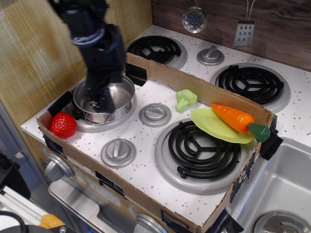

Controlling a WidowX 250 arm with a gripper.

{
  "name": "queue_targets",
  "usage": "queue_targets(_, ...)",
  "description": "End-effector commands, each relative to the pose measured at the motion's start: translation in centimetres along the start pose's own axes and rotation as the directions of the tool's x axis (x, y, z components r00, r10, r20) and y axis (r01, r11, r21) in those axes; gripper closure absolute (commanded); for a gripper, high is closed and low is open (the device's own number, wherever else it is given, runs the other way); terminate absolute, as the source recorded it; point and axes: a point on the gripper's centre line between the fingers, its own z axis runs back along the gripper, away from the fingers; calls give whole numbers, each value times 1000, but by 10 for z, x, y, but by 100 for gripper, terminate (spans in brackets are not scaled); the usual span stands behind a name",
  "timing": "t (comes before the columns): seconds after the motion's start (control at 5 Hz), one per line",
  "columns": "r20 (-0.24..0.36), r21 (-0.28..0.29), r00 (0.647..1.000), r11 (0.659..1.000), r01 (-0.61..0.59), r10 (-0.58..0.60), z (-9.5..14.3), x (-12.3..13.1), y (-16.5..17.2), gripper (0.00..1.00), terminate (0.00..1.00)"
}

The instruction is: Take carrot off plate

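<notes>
- The carrot (233,117) is seen as a glossy orange taper ending in a dark green stub top at its right end.
- It is laid across the plate (210,124), a thin lime yellow-green disc, with the green top reaching past the plate's right rim.
- The plate is propped on the back edge of the front right burner coil (203,148) and sits close against the cardboard wall (228,94) behind it.
- A small light-green broccoli (185,99) is placed just left of the plate, apart from it.
- Open speckled stovetop is left in front of the burner coil and between the round knobs (155,114).
- The gripper (98,98) is held over the steel pot (119,99) at the left, well apart from the carrot.
- The gripper is motion-blurred, so it cannot be told how its jaws are set; nothing appears to be held.
- A red strawberry (63,124) is lodged in the front left corner of the cardboard.
</notes>
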Motion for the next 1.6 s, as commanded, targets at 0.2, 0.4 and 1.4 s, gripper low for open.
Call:
queue_targets(0.2,-130,-202,974,967,155,-183,20,62,8,0,0)
queue_targets(0.4,-58,-157,975,967,202,-214,20,77,11,0,0)
queue_targets(1.4,106,-149,701,685,713,-706,-1,118,29,0,0)
